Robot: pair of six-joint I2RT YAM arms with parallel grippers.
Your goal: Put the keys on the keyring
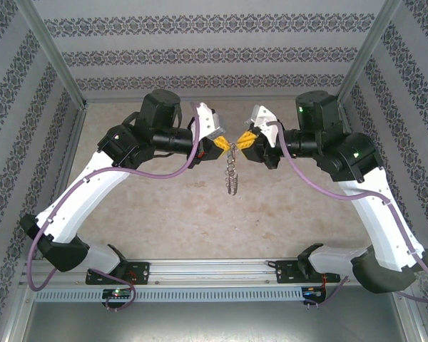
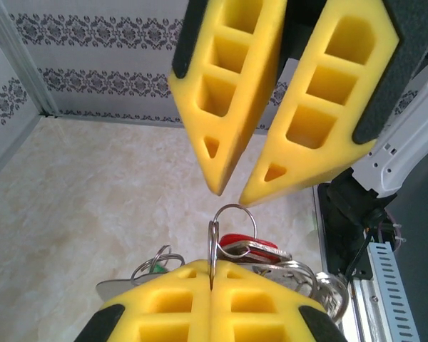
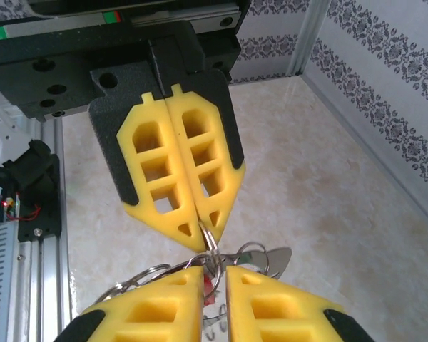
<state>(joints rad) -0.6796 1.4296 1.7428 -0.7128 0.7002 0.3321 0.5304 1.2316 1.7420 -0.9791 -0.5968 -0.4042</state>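
1. Patterned walls (image 1: 200, 57) enclose a beige marbled table (image 1: 164, 206).
2. The keyring (image 1: 232, 177) is hung in the air above mid-table.
3. The left gripper (image 1: 221, 144) is clamped tight on a small ring (image 2: 233, 206) at the top of the bunch.
4. The right gripper (image 1: 245, 140) is parted narrowly just beside that ring, and nothing is held in it.
5. The red-tagged key (image 2: 237, 241) is seen among the rings. Whether it is threaded cannot be told, so the joining is judged unfinished.
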